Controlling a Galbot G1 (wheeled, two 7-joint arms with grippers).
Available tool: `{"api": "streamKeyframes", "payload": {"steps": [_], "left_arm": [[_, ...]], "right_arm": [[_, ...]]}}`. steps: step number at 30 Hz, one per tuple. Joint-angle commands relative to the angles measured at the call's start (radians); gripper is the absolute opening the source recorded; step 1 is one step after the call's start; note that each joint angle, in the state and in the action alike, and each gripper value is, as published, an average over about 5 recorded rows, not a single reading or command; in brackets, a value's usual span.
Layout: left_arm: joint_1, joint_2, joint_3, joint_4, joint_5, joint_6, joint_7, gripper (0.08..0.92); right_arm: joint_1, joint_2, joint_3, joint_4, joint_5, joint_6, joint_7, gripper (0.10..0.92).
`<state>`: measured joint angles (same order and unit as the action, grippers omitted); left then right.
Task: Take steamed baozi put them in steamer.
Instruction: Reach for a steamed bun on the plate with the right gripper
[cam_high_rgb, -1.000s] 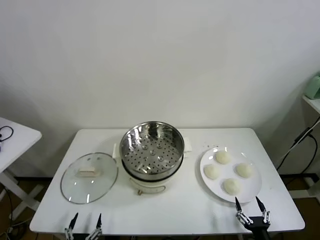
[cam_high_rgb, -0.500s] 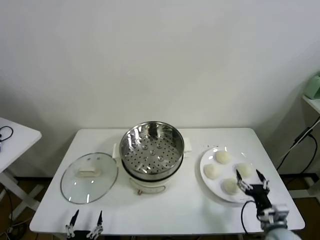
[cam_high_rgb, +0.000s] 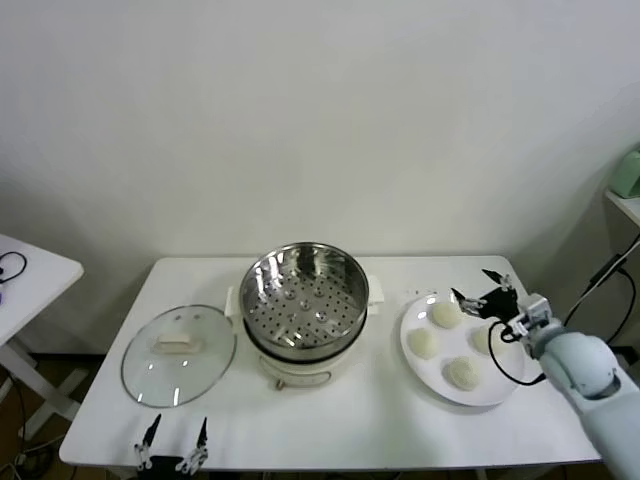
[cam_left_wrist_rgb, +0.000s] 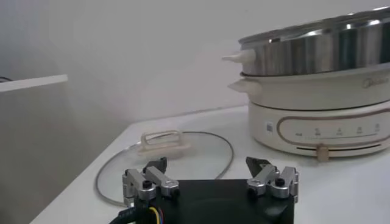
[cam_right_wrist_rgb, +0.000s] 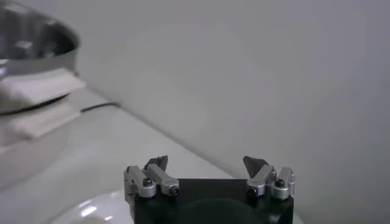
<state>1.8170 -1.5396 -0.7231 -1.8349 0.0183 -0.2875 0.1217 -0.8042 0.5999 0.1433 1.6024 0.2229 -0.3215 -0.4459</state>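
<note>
Four cream-white baozi lie on a white plate (cam_high_rgb: 500, 388) at the table's right: one at the back (cam_high_rgb: 445, 314), one at the left (cam_high_rgb: 424, 343), one at the front (cam_high_rgb: 462, 374), and one at the right (cam_high_rgb: 482, 340) partly hidden by my right arm. The empty steel steamer (cam_high_rgb: 305, 295) sits on its cream pot base (cam_high_rgb: 298, 377) at mid-table. My right gripper (cam_high_rgb: 472, 285) is open and empty, above the plate's far right part. My left gripper (cam_high_rgb: 178, 430) is open and empty at the table's front left edge.
A glass lid (cam_high_rgb: 178, 352) with a cream handle lies left of the steamer, and shows close ahead in the left wrist view (cam_left_wrist_rgb: 164, 152), with the steamer (cam_left_wrist_rgb: 323, 45) beyond. A wall stands behind the table. A second white table (cam_high_rgb: 25, 275) is at the far left.
My right gripper has risen from the table's front right edge and moved back, over the plate to its far right part. The left gripper has barely moved.
</note>
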Motion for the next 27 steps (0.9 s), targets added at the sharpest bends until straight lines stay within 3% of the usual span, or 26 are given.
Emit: {"api": "streamKeyframes", "payload": {"steps": [1, 6, 13, 21, 27], "left_arm": [[0.004, 0.001, 0.006, -0.006, 0.022, 0.001, 0.001, 0.823], [0.005, 0.001, 0.007, 0.000, 0.030, -0.005, 0.001, 0.823], [0.009, 0.006, 0.010, 0.003, 0.034, -0.004, 0.006, 0.823], [0.004, 0.010, -0.001, 0.010, 0.025, -0.006, 0.008, 0.823], [0.002, 0.008, -0.009, 0.013, 0.022, -0.006, 0.009, 0.823]], "right_arm": [[0.558, -0.198, -0.567, -0.193, -0.304, 0.111, -0.470, 0.823], [0.964, -0.138, -1.000, -0.303, -0.284, 0.202, -0.606, 0.823], [1.304, 0.057, -1.398, -0.463, -0.176, 0.203, -0.681, 0.823], [1.345, 0.314, -1.536, -0.723, -0.019, 0.197, -0.738, 0.823], [1.249, 0.412, -1.498, -0.855, -0.027, 0.210, -0.765, 0.823]]}}
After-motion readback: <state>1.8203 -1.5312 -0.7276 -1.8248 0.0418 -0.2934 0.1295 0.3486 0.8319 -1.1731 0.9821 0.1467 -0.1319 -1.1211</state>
